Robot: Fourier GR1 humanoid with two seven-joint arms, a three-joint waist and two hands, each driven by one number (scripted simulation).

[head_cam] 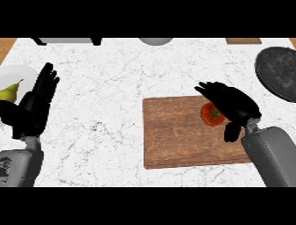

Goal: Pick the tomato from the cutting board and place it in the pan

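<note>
Writing: one dark marking is seen on the left forearm (7,167), but it can't be read.

Counts: one tomato (210,115), one cutting board (176,140), one pan (286,74), one plate (11,74), one pear (6,93), two hands. Three more items are cut off at the counter's (111,79) far edge: a grey object on black legs (66,40), a pale round item (155,41) and a wooden piece (243,41).

The tomato is located on the cutting board, in its far right part, resting on the wood. It is partly covered by the right hand (236,105). That hand's fingers are nearly straight and point to the far left, past the tomato's far right side. The thumb is held apart, pointing toward the board's near edge, clear of the tomato. Contact between the fingers and the tomato cannot be told, and no closed grasp is seen.

The dark round pan is set on the counter, beyond the board's far right corner and apart from the board.

The left hand (30,114) is shown at the left, fingers straight and pointing up, holding nothing. It overlaps the right rim of the white plate. The pear is lying on that plate, just beside the hand.
</note>
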